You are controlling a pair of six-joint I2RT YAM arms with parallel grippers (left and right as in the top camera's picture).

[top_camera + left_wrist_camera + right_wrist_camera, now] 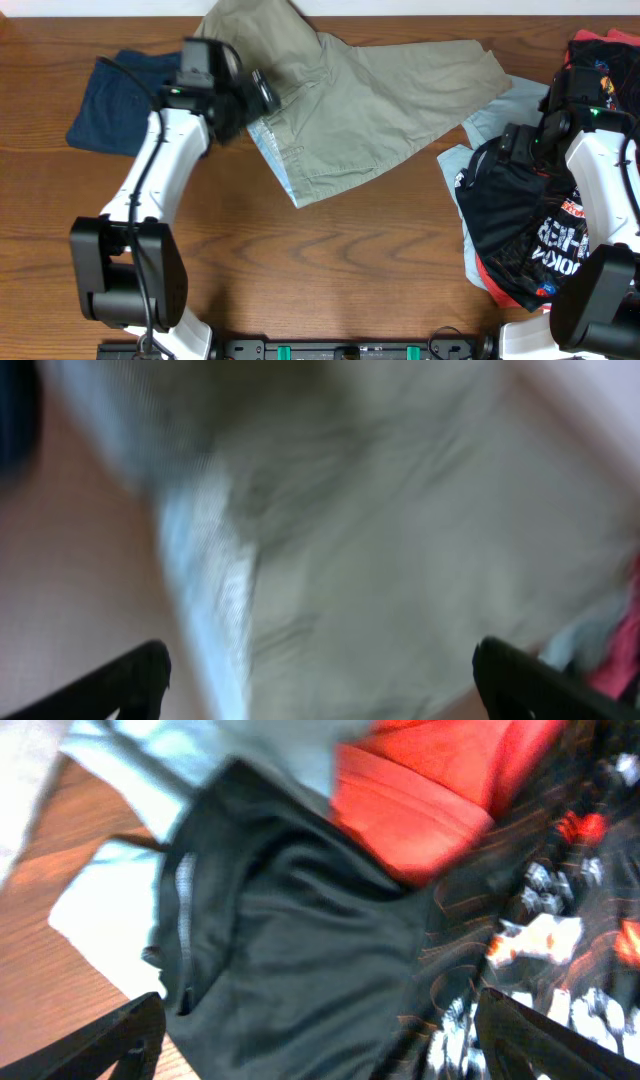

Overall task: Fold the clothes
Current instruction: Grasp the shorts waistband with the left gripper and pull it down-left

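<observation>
Khaki trousers (370,100) lie crumpled at the far centre of the table (330,270), atop a light blue garment (275,150). Left gripper (318,682) above their left edge, fingers spread wide. Right gripper (320,1042) likewise spread, over the black printed garment (520,220) at right.

One counter (330,270) carries five garments that can be told apart: one khaki garment (350,90) in the middle, one navy garment (110,100) far left, and at the right one light blue garment (485,125), one black printed garment (520,220) and one red garment (430,800). Two arms: one left arm (155,170), one right arm (600,180)
</observation>
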